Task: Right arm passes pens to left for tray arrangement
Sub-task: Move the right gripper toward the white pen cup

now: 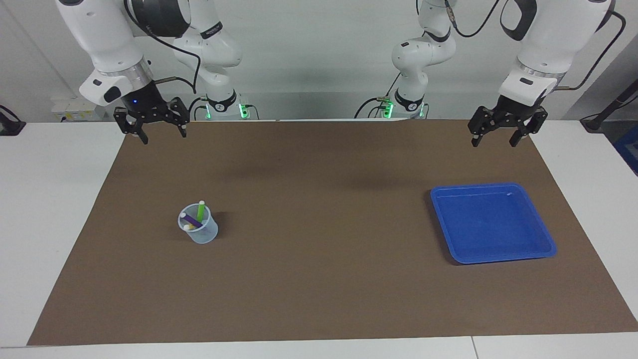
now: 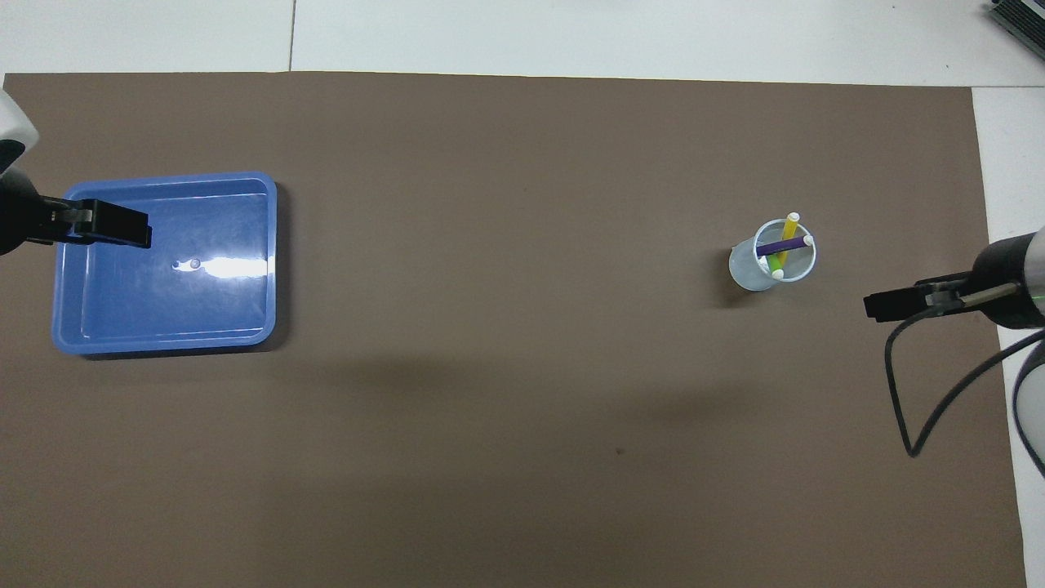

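Three pens stand in a small translucent cup (image 1: 199,230) (image 2: 771,263) toward the right arm's end of the mat: green (image 1: 201,211), purple (image 1: 191,220) and yellow (image 1: 188,227). From above the purple pen (image 2: 780,245) crosses over the yellow one. The blue tray (image 1: 491,229) (image 2: 122,310) lies empty toward the left arm's end. My right gripper (image 1: 164,135) (image 2: 878,305) hangs open and empty in the air over the mat's edge by its base. My left gripper (image 1: 493,141) (image 2: 135,229) hangs open and empty over the mat's edge by the tray's end.
A brown mat (image 1: 319,279) covers most of the white table (image 1: 45,199). A black cable (image 2: 906,392) loops down from the right arm. The arms' bases (image 1: 222,104) stand at the mat's edge nearest the robots.
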